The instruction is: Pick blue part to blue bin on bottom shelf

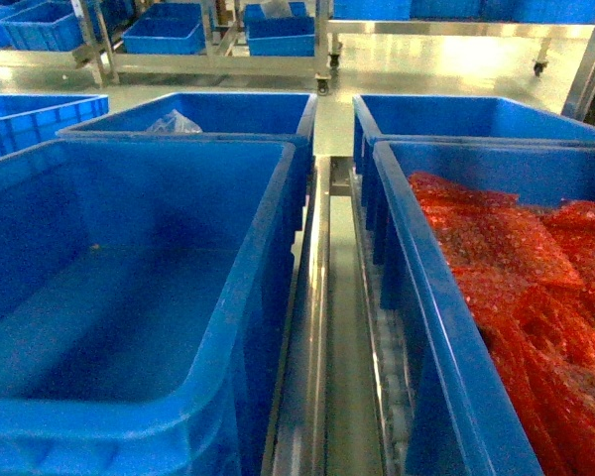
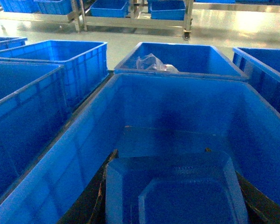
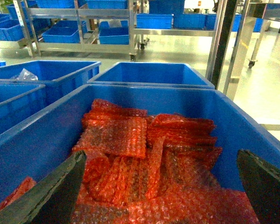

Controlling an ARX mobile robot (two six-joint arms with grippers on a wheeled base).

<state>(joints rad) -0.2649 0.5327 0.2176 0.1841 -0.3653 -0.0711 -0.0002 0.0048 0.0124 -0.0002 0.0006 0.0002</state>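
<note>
**A:** So where's it at? Left side of the head view is the big empty blue bin (image 1: 129, 297), sitting on the bottom shelf (image 1: 322, 327) — you can see the steel rails and little roller wheels running down the middle gap.

**B:** Yeah, and in the left wrist view the left gripper (image 2: 175, 196) hangs over that bin with the blue part (image 2: 175, 186) filling the bottom centre of the frame. Looks like it's clamped on the part, dark fingers (image 2: 91, 205) hugging both edges, though I can't see the actual contact.

**A:** So the step is the drop, I'd guess. Best bet: go lower into the bin, keep the part level, stay off the walls, then let go.

**B:** Agreed — dropping from up high could make it bounce or land on edge.

**A:** Right side?

**B:** Bin of red bubble-wrap bags (image 3: 149, 154) at centre right. The right gripper (image 3: 161, 191) is spread wide over it, fingers at the lower corners of the frame, holding nothing, touching nothing.
</note>
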